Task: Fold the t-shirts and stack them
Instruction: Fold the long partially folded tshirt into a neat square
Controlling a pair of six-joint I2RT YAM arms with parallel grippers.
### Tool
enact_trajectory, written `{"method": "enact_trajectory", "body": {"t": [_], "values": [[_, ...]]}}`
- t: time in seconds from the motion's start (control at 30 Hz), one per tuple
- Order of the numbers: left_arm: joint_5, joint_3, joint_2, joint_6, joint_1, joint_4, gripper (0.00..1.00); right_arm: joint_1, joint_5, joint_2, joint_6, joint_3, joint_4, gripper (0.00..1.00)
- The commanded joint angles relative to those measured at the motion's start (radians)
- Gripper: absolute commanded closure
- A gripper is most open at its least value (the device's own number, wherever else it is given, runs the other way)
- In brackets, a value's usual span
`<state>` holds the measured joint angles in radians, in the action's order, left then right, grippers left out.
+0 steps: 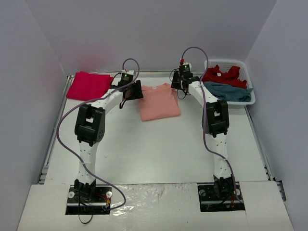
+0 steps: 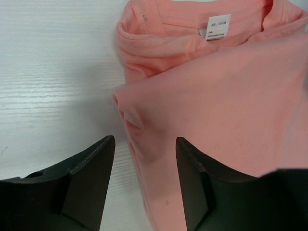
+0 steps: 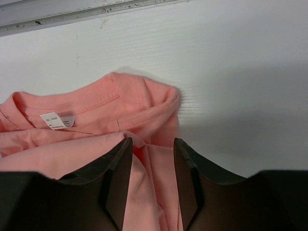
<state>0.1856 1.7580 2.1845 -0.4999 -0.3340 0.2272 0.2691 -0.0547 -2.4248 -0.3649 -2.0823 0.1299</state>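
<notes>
A salmon-orange t-shirt (image 1: 160, 102) lies folded on the white table at the middle back, collar and white label (image 2: 217, 26) toward the far edge. My left gripper (image 1: 131, 94) hangs at its left edge, open. In the left wrist view (image 2: 145, 144) the shirt's folded edge (image 2: 231, 96) runs between the spread jaws, not pinched. My right gripper (image 1: 181, 88) is at the shirt's far right corner, open. In the right wrist view (image 3: 153, 144) loose folds of the shirt (image 3: 96, 101) lie between its jaws. A crimson t-shirt (image 1: 89, 85) lies folded at the back left.
A white slotted basket (image 1: 230, 61) stands at the back right, holding a crumpled red tee (image 1: 222, 75) and a teal-blue one (image 1: 231, 91). A metal rail (image 3: 72, 12) borders the table's far edge close to the right gripper. Grey walls enclose three sides.
</notes>
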Motion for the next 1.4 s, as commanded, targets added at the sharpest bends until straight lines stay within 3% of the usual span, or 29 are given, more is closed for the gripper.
{"method": "enact_trajectory", "body": {"t": [0.0, 0.2, 0.47, 0.87, 1.23, 1.37], "values": [[-0.009, 0.047, -0.012, 0.017, 0.015, -0.023, 0.48, -0.002, -0.027, -0.014, 0.009, -0.055, 0.002, 0.64], [-0.009, 0.046, -0.002, 0.021, 0.015, -0.040, 0.49, -0.007, -0.048, -0.034, 0.007, -0.064, -0.001, 0.64], [-0.005, 0.072, 0.043, 0.027, 0.016, -0.054, 0.72, -0.014, -0.071, -0.062, 0.007, -0.082, -0.009, 0.64], [-0.006, 0.095, 0.078, 0.032, 0.021, -0.049, 0.72, -0.019, -0.068, -0.076, 0.006, -0.071, -0.024, 0.66], [0.000, 0.092, 0.080, 0.031, 0.023, -0.058, 0.87, -0.019, -0.043, -0.017, 0.011, -0.015, -0.052, 0.66], [0.003, 0.093, 0.081, 0.031, 0.021, -0.058, 0.88, -0.018, -0.010, 0.006, 0.012, 0.004, -0.053, 0.65]]}}
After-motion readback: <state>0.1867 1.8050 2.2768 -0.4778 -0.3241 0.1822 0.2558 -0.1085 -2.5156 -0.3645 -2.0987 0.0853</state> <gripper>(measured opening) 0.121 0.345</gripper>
